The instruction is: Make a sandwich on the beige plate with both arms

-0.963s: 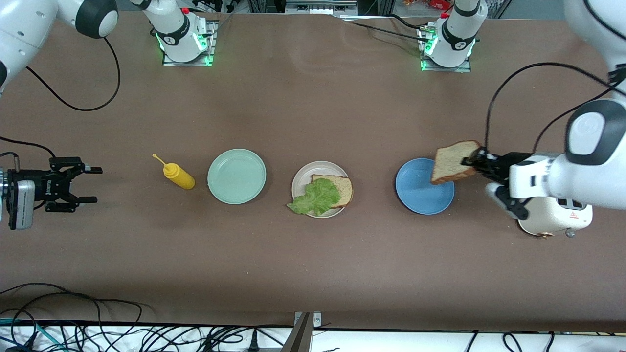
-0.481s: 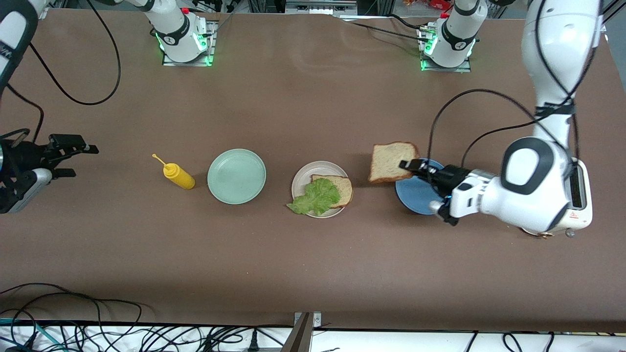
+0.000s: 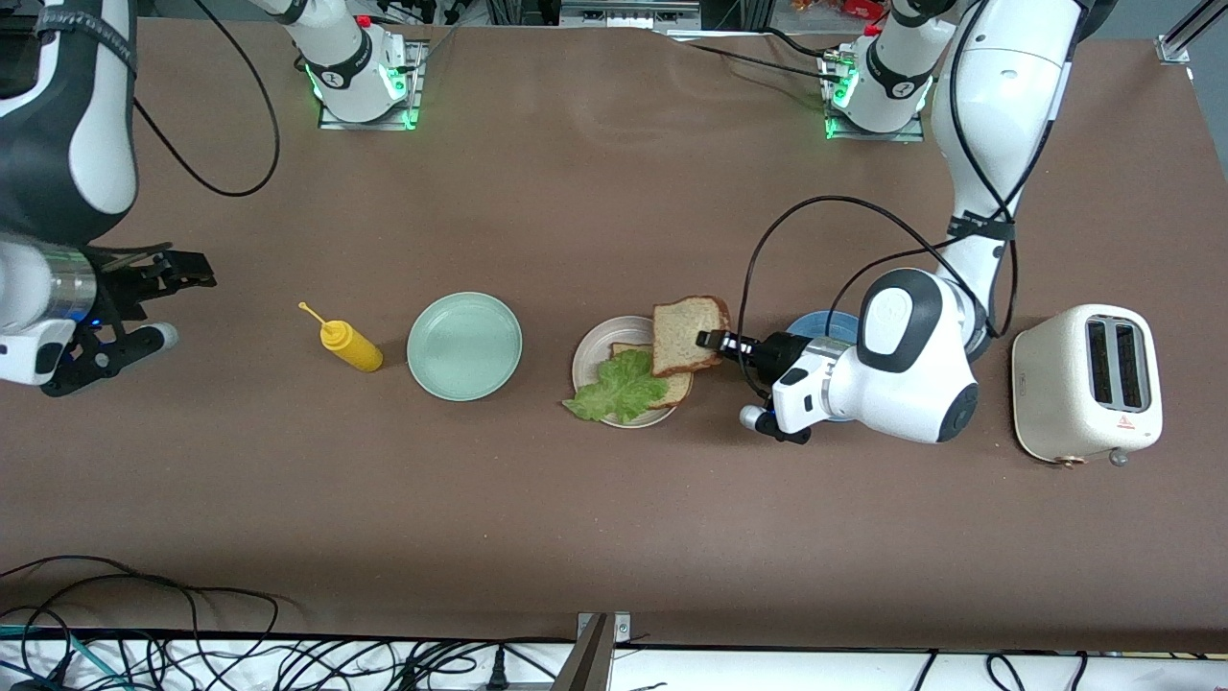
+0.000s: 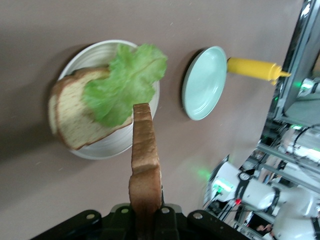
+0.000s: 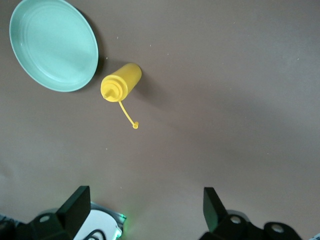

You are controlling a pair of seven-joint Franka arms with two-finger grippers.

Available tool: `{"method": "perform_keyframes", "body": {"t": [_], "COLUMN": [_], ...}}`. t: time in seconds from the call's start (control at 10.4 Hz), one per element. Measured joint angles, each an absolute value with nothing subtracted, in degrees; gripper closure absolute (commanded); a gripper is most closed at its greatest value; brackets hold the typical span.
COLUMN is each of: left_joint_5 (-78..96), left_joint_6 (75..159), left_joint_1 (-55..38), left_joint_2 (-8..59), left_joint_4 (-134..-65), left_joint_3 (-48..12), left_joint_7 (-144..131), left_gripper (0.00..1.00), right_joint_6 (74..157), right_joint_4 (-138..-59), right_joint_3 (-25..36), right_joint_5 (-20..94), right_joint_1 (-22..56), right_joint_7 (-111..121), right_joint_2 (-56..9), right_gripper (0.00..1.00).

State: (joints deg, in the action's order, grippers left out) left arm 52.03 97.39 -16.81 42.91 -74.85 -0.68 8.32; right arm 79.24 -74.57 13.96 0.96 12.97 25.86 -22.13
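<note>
1. Beige plate [image 3: 587,351]: you have one bread slice [image 3: 676,386] and lettuce [image 3: 619,386] on it.
2. Your left gripper [image 3: 712,339] pinches the second slice [image 3: 687,334] over that plate.
3. Your right gripper [image 3: 163,302] waits spread beside the mustard bottle [image 3: 350,345]; mint plate [image 3: 464,345] nearby.

We see two glossy white arms with black joint sections. The left arm [image 3: 988,134] has a rounded white shell with a black oval cap near its wrist, and a black cable loops from a strap on its forearm down to the black pincer [image 3: 715,340]. The right arm [image 3: 58,125] shows a broad black-and-white link, a silver wrist ring and its own trailing black cable, ending in a black pincer [image 3: 177,305]. Both bases glow green.
</note>
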Motion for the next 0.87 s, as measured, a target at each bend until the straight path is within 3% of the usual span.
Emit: {"method": "perform_keyframes", "body": {"t": [0.39,0.87], "left_joint_5": [61.3,62.2], "left_joint_6": [105.8,107.5], "left_joint_1": [-20.2,-20.8], "left_joint_2": [46.2,48.0], "left_joint_4": [-74.9,-74.9], "left_joint_3": [-0.7,-0.7], "left_joint_7": [5.5,5.5], "left_gripper": [1.0,1.0], "right_joint_6": [93.0,94.6], "right_joint_4": [-93.9,-96.8], "right_joint_3": [11.6,10.3], "right_joint_5": [0.2,0.2], "right_joint_1": [7.0,4.5], "right_joint_7": [23.6,21.6], "right_joint_2": [-8.0,-3.5], "right_gripper": [0.0,0.0]}}
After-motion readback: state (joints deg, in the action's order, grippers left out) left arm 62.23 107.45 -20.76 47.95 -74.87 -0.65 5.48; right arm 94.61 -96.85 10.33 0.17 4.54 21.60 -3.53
